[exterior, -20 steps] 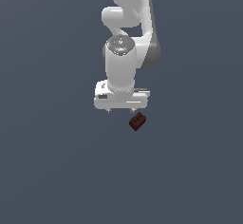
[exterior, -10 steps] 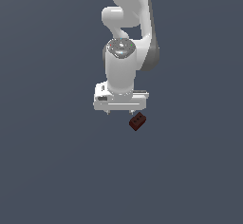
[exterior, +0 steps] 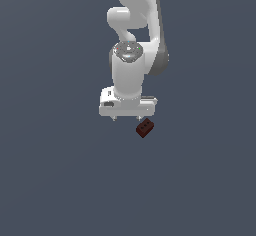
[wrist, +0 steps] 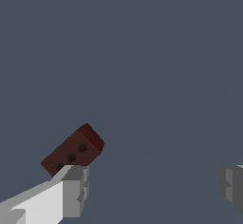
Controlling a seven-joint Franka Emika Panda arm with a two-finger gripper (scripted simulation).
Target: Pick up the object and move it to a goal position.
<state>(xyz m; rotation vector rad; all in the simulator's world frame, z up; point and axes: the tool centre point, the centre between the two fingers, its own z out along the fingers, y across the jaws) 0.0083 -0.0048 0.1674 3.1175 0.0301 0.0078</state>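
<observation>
One white arm [exterior: 134, 40] only, hanging straight down from the upper part of the exterior view, wrist vertical, tool [exterior: 128, 117] pointed at the plain grey surface [exterior: 55, 180]. Spread wide in the wrist view: one finger [wrist: 71, 192] to one side, the other finger [wrist: 232, 187] far across the frame, bare grey between them, nothing clamped. Seen in the exterior view just below the tool and toward that view's right: the object [exterior: 145, 128], a small dark red-brown block. Not between the fingers, but off to the outside of one of them. Close against that fingertip in the wrist view, partly overlapped by it; cannot tell whether touching or merely near. Lies skewed, long axis running diagonally to the line joining the two fingers. Two dark dots on its broad face, set along that long axis, turned toward the wrist camera.
</observation>
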